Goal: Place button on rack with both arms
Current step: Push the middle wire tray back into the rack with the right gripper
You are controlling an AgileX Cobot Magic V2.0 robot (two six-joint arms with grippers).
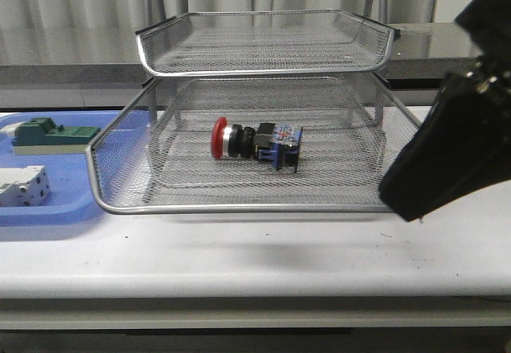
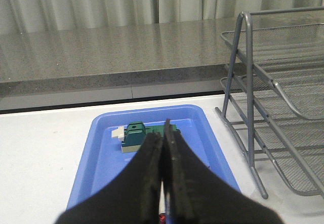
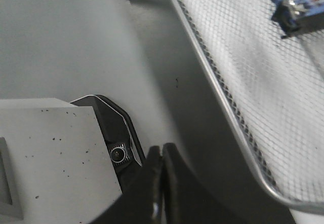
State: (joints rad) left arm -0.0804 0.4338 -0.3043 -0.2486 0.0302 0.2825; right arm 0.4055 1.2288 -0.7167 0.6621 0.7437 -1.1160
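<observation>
Button [image 1: 254, 143] lies in rack [image 1: 239, 206] w/ body cropped at wrist-view edge; both grippers [image 2: 163, 148] [image 3: 162, 158] pressed closed, empty.

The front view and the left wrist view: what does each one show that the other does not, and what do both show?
Only the front view shows the button lying on its side in the pulled-out lower tier of the rack, and a white-grey block. Only the left wrist view shows the left gripper, jaws closed and empty, above the blue tray. Both show the rack, the blue tray and the green block in it.
</observation>
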